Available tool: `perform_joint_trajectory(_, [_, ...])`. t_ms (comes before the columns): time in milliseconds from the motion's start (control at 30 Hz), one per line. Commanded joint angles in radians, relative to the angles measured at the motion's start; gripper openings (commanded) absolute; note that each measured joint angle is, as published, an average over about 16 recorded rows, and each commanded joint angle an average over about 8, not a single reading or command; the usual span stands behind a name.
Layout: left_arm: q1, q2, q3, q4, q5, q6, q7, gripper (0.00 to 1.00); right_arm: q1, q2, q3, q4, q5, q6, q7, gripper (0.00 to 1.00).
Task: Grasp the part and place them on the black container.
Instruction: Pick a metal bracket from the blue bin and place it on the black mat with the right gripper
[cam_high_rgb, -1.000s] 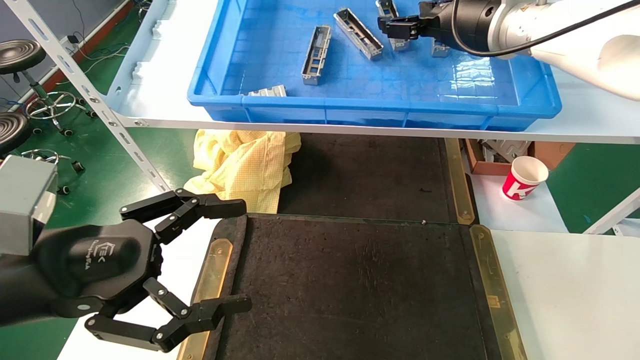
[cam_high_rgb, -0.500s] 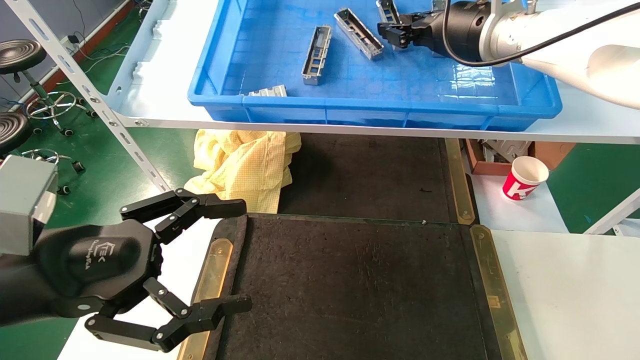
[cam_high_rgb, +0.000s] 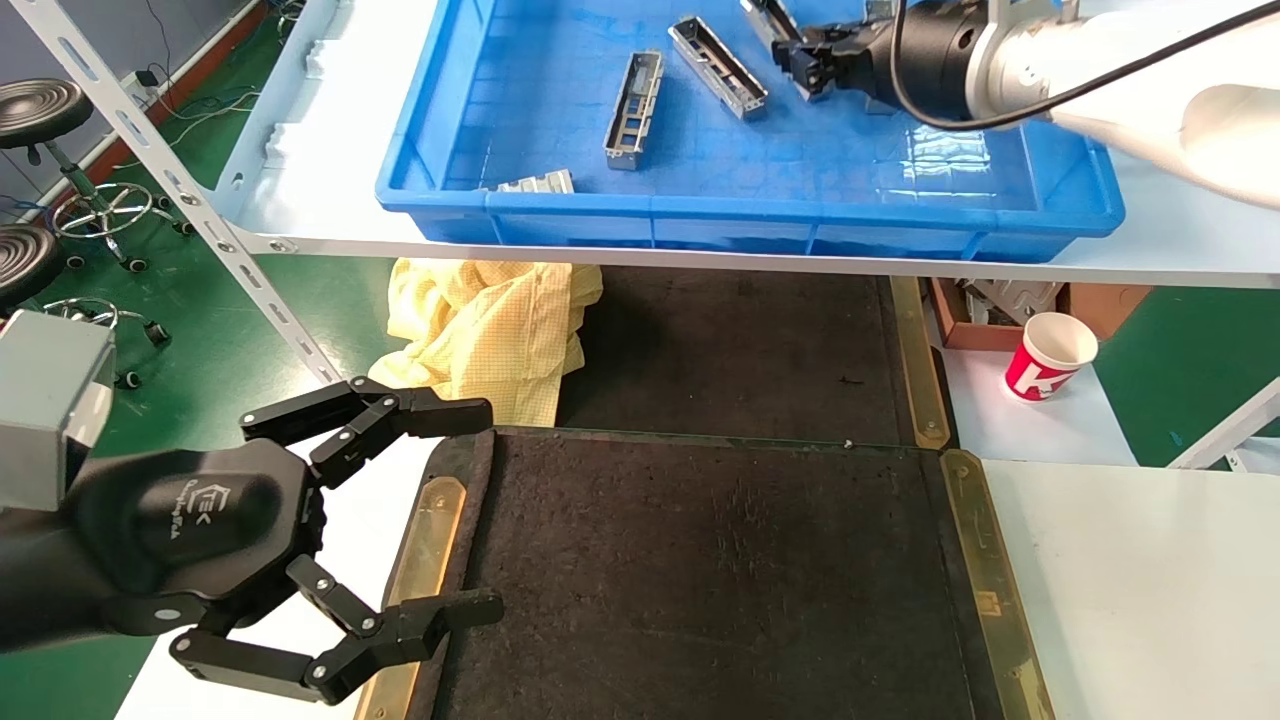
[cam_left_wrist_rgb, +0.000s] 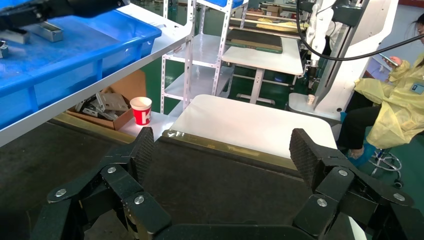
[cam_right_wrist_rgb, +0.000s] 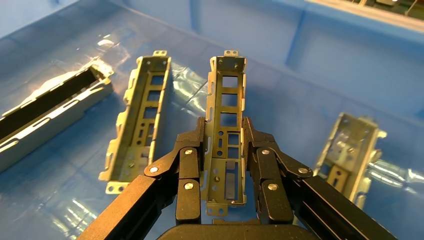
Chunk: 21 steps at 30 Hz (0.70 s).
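Note:
My right gripper (cam_high_rgb: 803, 60) is over the far right of the blue crate (cam_high_rgb: 750, 215). It is shut on a part (cam_right_wrist_rgb: 226, 100), a slim silver channel with rectangular cut-outs, and holds it above the crate floor. The part's end sticks out past the fingers (cam_high_rgb: 768, 14). Two more parts (cam_high_rgb: 633, 108) (cam_high_rgb: 717, 67) lie in the crate; the right wrist view also shows others (cam_right_wrist_rgb: 142, 110) (cam_right_wrist_rgb: 350, 150). The black container (cam_high_rgb: 720, 560) lies near me, bare. My left gripper (cam_high_rgb: 492, 508) is open and empty at its left edge, parked.
A short ridged pale-grey block (cam_high_rgb: 535, 183) lies at the crate's near wall. A yellow cloth (cam_high_rgb: 490, 320) and a second dark tray (cam_high_rgb: 740, 340) lie under the shelf. A red paper cup (cam_high_rgb: 1045, 357) stands to the right. A slotted shelf post (cam_high_rgb: 200, 210) slants at left.
My right gripper has closed on the part and lifted it a little, shifting slightly right; the part now tilts up past the fingers. The left arm has not moved.

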Motion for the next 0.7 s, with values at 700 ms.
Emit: perform_joint_trajectory(700, [0.000,0.000,0.000,0.000,0.000,0.000,0.000,1.00,0.177,0.179,-0.020,0.021,0.007,-0.615,-0.195,0.00])
